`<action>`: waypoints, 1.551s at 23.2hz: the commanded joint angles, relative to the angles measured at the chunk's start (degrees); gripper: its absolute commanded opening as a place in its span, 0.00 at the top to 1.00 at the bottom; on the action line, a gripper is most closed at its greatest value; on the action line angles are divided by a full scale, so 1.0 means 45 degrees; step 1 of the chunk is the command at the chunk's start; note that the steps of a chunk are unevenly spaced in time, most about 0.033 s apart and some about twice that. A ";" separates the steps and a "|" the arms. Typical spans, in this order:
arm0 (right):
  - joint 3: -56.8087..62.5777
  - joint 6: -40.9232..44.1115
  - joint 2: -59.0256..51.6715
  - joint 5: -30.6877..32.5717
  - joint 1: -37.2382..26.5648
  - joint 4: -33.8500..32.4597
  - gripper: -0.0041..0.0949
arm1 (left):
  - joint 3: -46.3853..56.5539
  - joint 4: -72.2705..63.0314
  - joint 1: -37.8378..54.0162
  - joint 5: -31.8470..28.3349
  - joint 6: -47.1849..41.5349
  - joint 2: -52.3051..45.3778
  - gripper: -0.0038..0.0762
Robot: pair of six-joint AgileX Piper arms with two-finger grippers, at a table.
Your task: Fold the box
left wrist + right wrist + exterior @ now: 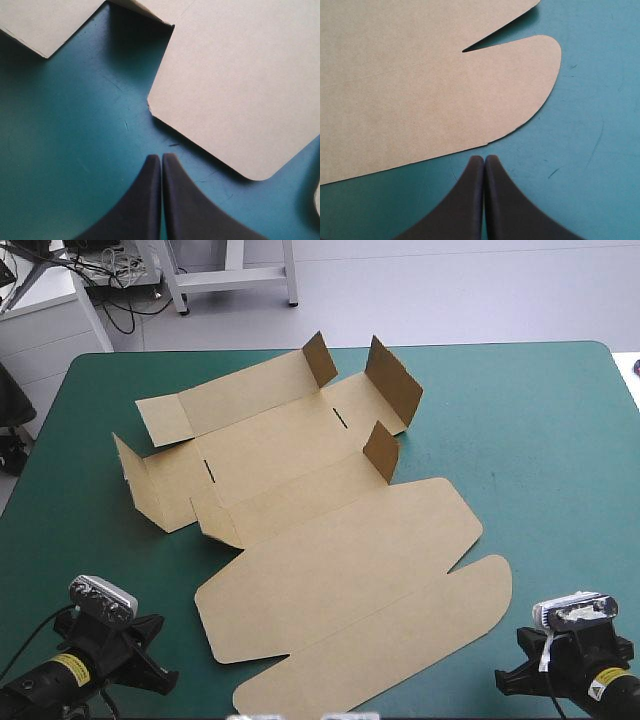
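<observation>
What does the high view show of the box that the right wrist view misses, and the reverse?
Only the high view shows the whole box: a mostly flat cut sheet with small flaps standing up at its far part. Only the right wrist view shows the right claw close up, shut in a pointed arch over the teal-green cover, just short of the board's edge and holding nothing. Both show the rounded near flap lying flat on the cover.

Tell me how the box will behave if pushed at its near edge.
The box lies thin and flat on the teal-green cover, so it will probably slide, not lift. Its far flaps stand up at creases, so it likely bends there.
</observation>
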 commanded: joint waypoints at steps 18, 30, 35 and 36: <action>-0.0442 -0.0298 0.0270 0.0101 -0.0021 0.0483 0.14 | -0.0404 -0.0205 -0.0102 -0.0721 -0.0026 0.0078 0.96; -0.5078 -0.0275 0.3636 0.3052 -0.0021 0.0628 0.14 | -0.0380 -0.0205 -0.0102 -0.0775 -0.0073 0.0078 0.96; -0.7385 -0.0687 0.6646 0.3052 -0.0021 0.0628 0.14 | -0.0380 -0.0182 -0.0102 -0.0796 -0.0088 0.0078 0.96; -0.7588 -0.0687 0.6989 0.3052 -0.0021 0.0628 0.14 | -0.0380 -0.0182 -0.0102 -0.0796 -0.0088 0.0078 0.96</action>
